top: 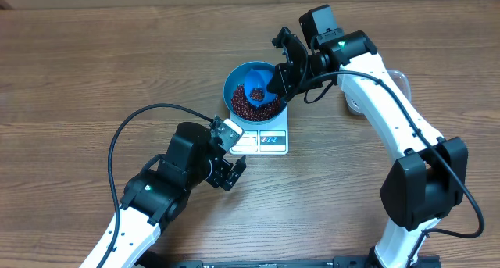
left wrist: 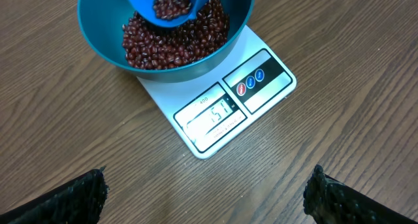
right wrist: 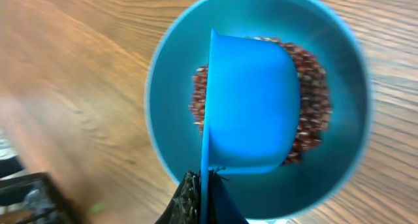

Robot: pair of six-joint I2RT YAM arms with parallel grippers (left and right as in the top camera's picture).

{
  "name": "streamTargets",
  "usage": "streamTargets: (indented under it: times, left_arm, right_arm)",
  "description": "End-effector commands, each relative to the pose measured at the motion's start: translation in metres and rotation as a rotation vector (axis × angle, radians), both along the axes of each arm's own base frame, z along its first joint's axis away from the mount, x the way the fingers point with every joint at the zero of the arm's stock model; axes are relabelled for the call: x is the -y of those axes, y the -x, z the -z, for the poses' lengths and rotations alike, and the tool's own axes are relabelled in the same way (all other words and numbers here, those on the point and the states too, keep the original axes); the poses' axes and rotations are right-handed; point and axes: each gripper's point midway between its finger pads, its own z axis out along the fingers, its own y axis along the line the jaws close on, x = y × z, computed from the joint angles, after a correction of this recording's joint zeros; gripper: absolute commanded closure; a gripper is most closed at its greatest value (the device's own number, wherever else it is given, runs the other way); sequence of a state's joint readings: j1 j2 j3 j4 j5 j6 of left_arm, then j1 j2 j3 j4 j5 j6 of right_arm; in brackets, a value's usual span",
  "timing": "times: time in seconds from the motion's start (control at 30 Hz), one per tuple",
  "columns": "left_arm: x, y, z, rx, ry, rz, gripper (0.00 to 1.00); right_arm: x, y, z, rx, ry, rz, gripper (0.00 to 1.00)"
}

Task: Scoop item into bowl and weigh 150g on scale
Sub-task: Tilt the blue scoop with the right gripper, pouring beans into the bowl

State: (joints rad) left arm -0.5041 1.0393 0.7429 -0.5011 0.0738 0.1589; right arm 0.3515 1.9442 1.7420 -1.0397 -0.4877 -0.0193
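The light blue bowl (top: 231, 88) stands on the white scale (top: 269, 139) and holds many dark red-brown beans (top: 250, 105). A small blue scoop (top: 256, 91) hangs tilted over the bowl, with my right gripper (top: 283, 79) shut on its handle. In the right wrist view the scoop (right wrist: 251, 106) covers most of the beans (right wrist: 315, 100), and the right gripper (right wrist: 206, 198) pinches the thin handle. The left wrist view shows beans in the scoop (left wrist: 140, 2), the bowl (left wrist: 98, 48) and the scale's lit display (left wrist: 215, 113). My left gripper (left wrist: 208, 185) is open and empty over bare table, just short of the scale.
A clear plastic tub (top: 402, 79) sits at the back right, mostly hidden behind the right arm. The left arm's black cable (top: 125, 131) loops over the wooden table on the left. The scale's buttons (left wrist: 251, 81) face the left gripper.
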Motion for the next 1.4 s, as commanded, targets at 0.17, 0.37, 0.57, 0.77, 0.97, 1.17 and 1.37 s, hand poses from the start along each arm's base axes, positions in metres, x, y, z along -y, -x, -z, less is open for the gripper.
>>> streamTargets:
  times: [0.17,0.37,0.57,0.77,0.97,1.17,1.37]
  left_arm:
    - [0.001,0.002,0.004,-0.013,-0.003,-0.002,0.0]
    - [0.001,0.002,0.004,-0.013,-0.003,-0.002,0.0]
    - [0.001,0.002,0.004,-0.013,-0.002,-0.003,0.0]
    - [0.001,0.002,0.004,-0.013,-0.002,-0.002,0.0]
    - [0.001,0.002,0.004,-0.013,-0.003,-0.002,0.0]
    - [0.001,0.002,0.004,-0.013,-0.003,-0.002,0.01]
    - [0.001,0.002,0.004,-0.013,-0.003,-0.002,0.0]
  right_arm:
    - [0.016,-0.015,0.003,0.081,0.124,0.037,0.96]
    - [0.014,-0.014,0.004,0.083,0.131,0.034,0.96]
    - [0.008,-0.012,0.008,0.103,0.164,0.022,0.96]
    - [0.007,-0.006,0.023,0.116,0.253,0.016,0.96]
    - [0.006,-0.005,0.025,0.12,0.264,0.015,0.96]
    - [0.004,0.003,0.028,0.096,0.265,0.0,0.96]
    - [-0.017,0.018,0.025,0.057,0.19,-0.057,0.96]
